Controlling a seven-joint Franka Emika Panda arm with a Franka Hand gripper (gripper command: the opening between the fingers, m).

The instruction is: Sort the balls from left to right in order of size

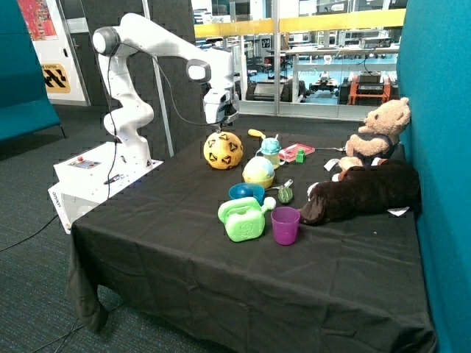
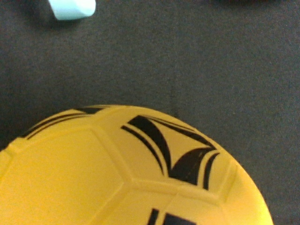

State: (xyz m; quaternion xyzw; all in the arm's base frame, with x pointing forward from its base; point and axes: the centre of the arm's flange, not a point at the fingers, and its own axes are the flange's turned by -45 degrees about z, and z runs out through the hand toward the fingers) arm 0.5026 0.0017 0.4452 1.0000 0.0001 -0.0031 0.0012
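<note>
A large yellow-orange ball (image 1: 223,150) with black marks rests on the black tablecloth toward the back of the table. My gripper (image 1: 221,120) hangs just above it, apart from it. In the wrist view this ball (image 2: 131,173) fills the lower half of the picture. A mid-sized pastel ball (image 1: 258,170) sits in a yellow bowl (image 1: 259,182), nearer the table's middle, beside the big ball.
A blue bowl (image 1: 246,193), a green watering can (image 1: 243,219) and a purple cup (image 1: 285,225) stand in front of the pastel ball. A teal cup (image 1: 271,149), a pink tray (image 1: 298,152), a teddy bear (image 1: 379,136) and a brown plush (image 1: 360,193) lie toward the teal wall.
</note>
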